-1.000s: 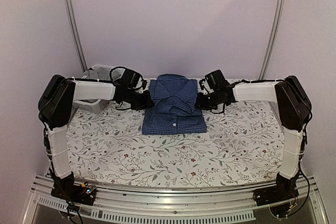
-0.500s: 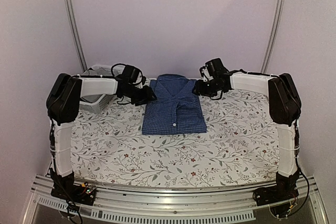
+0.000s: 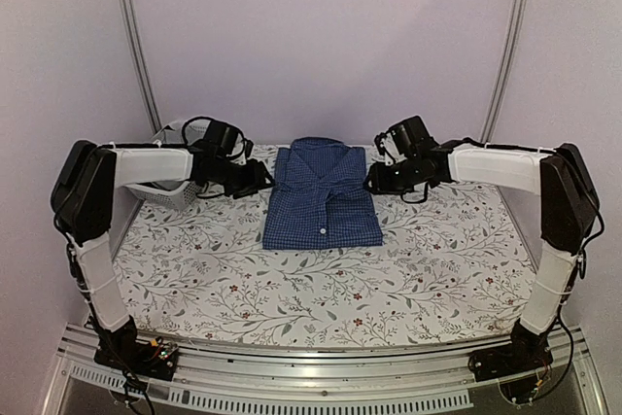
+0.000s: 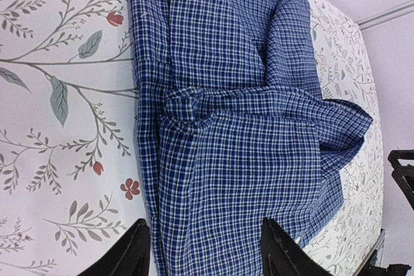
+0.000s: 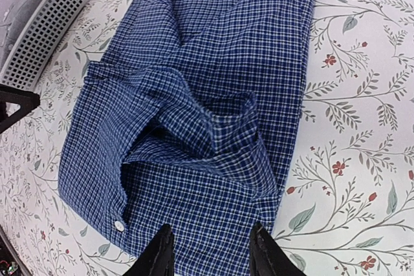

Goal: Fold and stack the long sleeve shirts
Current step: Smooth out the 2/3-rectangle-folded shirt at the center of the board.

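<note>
On my left, a white perforated plastic basket (image 3: 160, 193) sits at the far corner of the floral-covered bench (image 3: 292, 289). My left pincer (image 3: 260, 180) hangs released, jaws apart and empty, just beside the left edge of the dark blue, finely checked, collared shirt (image 3: 323, 203). The shirt lies folded into a rectangle mid-bench, collar away from me. My right pincer (image 3: 373, 182) is likewise released, gripping nothing, just beside the shirt's right edge.

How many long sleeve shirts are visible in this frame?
1. The blue checked shirt lies folded at the far middle of the table. The white basket at the far left may hide another.
</note>
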